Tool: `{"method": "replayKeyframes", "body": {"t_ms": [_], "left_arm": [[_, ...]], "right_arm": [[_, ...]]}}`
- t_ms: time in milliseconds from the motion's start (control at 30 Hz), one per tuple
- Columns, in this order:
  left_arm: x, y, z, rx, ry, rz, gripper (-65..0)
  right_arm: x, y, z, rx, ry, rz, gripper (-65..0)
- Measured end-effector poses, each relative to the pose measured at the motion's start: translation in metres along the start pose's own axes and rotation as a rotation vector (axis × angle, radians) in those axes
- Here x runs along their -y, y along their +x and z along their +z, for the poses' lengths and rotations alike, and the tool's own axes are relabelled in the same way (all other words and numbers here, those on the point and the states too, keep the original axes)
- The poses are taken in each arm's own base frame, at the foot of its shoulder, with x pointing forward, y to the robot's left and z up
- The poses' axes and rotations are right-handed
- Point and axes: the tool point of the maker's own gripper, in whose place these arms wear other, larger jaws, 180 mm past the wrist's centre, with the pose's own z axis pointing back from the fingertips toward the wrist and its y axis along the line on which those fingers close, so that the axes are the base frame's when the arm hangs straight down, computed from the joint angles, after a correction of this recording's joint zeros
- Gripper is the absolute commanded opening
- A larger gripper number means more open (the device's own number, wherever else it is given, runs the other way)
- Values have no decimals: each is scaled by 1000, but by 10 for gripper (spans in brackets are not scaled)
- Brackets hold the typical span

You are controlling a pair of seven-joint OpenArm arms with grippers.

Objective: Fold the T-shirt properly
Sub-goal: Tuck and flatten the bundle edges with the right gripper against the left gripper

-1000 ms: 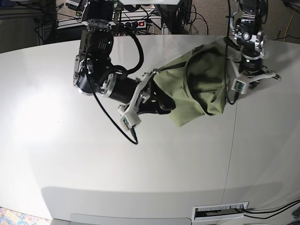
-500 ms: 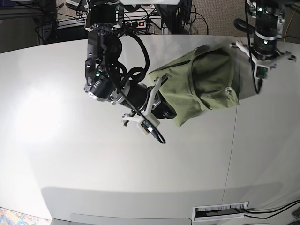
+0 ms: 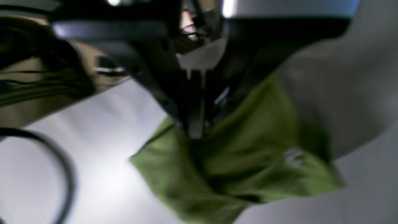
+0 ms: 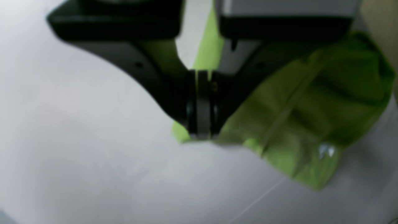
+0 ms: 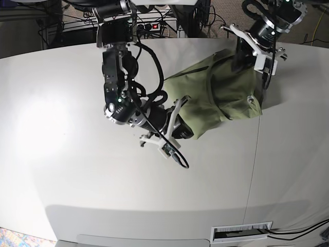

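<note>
The T-shirt (image 5: 221, 95), one green bunched heap, is lying on the white bench (image 5: 77, 170) in the upper right of the base view. Two pincers are showing. Both wrist views are blurring badly. The right pincer (image 4: 200, 133) is pressing together in the air above the shirt's near edge. The left pincer (image 3: 194, 132) is sitting pressed together directly above the cloth; whether it is pinching any is unclear.

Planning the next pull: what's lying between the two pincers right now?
In the base view, only the bunched T-shirt spans from the right pincer to the left pincer; nothing else shows there.
</note>
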Motion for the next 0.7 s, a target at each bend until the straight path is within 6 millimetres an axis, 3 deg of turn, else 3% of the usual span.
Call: {"method": "replayKeyframes", "body": {"t_ms": [100, 200, 333, 500, 600, 700], "left_arm": [[12, -1, -3, 4, -39, 16, -650], [38, -3, -9, 2, -121, 30, -650], [63, -19, -23, -21, -196, 37, -650], [102, -14, -31, -1, -313, -33, -650], [114, -22, -36, -15, -336, -52, -650], [105, -40, -47, -59, -292, -58, -650]], "right_arm": [[12, 9, -13, 15, -19, 16, -650], [16, 11, -27, -3, 2, 22, -650], [6, 12, -47, -18, 57, 48, -650], [-15, 7, -70, -82, 123, 154, -650], [-25, -11, -79, -151, 142, 225, -650], [-33, -19, -81, -193, 154, 275, -650]]}}
